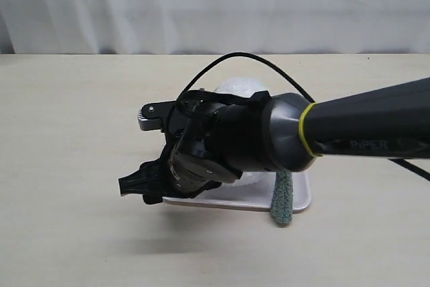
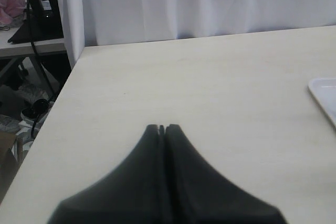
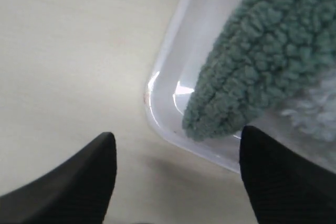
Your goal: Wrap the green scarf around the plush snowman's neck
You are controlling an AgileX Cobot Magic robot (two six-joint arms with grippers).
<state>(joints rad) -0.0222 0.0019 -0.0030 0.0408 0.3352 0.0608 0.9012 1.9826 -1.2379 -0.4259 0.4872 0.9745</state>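
My right arm reaches in from the right of the exterior view and covers most of the plush snowman [image 1: 238,87]; only the top of a white ball shows behind it. One rounded end of the green scarf [image 1: 282,201] hangs over the front rim of the white tray [image 1: 302,199]. In the right wrist view another scarf end [image 3: 257,61] lies in the tray [image 3: 165,61] beside white fluff [image 3: 315,109]. My right gripper [image 3: 177,135] [image 1: 133,186] is open over the tray's corner and holds nothing. My left gripper [image 2: 162,128] is shut and empty over bare table.
The pale wooden table [image 1: 67,132] stretches to a white curtain [image 1: 201,5] at the back. In the left wrist view the table's edge [image 2: 63,82] drops off beside a shelf with cables [image 2: 31,19], and a tray corner [image 2: 325,95] shows at the side.
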